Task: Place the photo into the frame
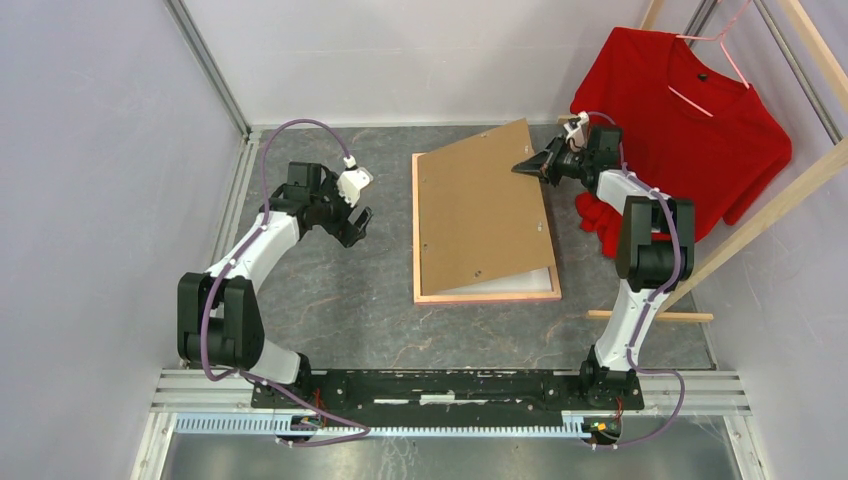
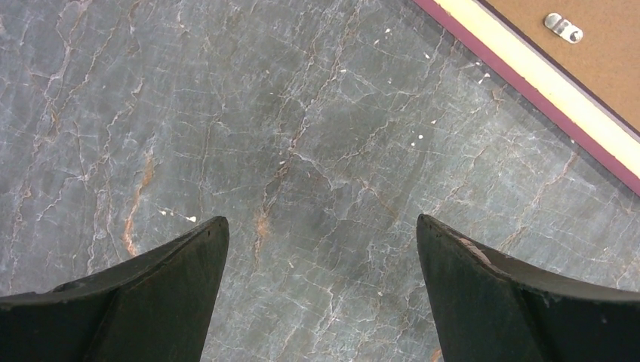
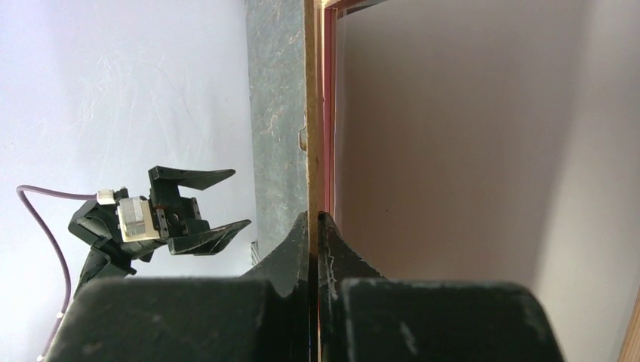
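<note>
Our left gripper [image 1: 355, 222] hung over the stone table [image 1: 330, 310] with its fingers spread, holding nothing, near the frame [image 1: 416, 240], which lay face down. The brown backing board [image 1: 480, 210] sat skewed and tilted above it, one edge pinched in our right gripper [image 1: 522, 167]. A pale sheet [image 1: 520, 281] showed beneath; we could not tell if it was the photo, so loading and closing probably remained.
</note>
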Controlling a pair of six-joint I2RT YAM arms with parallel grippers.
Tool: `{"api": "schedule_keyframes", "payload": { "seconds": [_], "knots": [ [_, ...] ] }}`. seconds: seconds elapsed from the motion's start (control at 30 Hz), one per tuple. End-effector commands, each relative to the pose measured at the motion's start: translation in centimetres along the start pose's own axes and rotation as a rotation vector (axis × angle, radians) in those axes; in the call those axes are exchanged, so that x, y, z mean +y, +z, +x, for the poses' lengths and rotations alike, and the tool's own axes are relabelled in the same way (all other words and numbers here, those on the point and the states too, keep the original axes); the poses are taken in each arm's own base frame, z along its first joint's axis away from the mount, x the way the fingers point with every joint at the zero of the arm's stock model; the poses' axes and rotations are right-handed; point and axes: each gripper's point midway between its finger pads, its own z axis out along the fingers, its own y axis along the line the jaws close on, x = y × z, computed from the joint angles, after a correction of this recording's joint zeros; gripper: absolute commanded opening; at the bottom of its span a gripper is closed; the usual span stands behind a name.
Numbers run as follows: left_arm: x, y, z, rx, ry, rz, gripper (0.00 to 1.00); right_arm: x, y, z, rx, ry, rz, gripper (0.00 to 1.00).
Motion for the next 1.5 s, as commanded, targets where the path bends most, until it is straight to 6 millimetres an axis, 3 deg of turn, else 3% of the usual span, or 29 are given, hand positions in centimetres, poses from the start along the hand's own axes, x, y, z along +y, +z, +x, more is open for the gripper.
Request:
{"api": "schedule_keyframes", "payload": {
  "seconds": [0.0, 0.77, 1.03, 1.47],
  "knots": [
    [0.2, -0.2, -0.3, -0.015, 0.049, -0.012, 1.00, 2.7, -0.1, -1.6, -0.010, -0.043, -0.070, 0.00],
    [0.2, -0.1, 0.1, -0.004, 0.054, -0.016, 1.00, -0.3, -0.4, -0.5, -0.005, -0.028, -0.002, 0.00],
    [0.1, 0.0, 0.1, -0.004, 0.051, -0.013, 1.00, -0.7, -1.3, 0.2, -0.033, -0.020, 0.001, 0.00],
    [0.0, 0.1, 0.2, -0.002, 0.052, -0.007, 1.00, -0.2, -0.7, 0.2, -0.068, -0.035, -0.046, 0.00]
  ]
}}
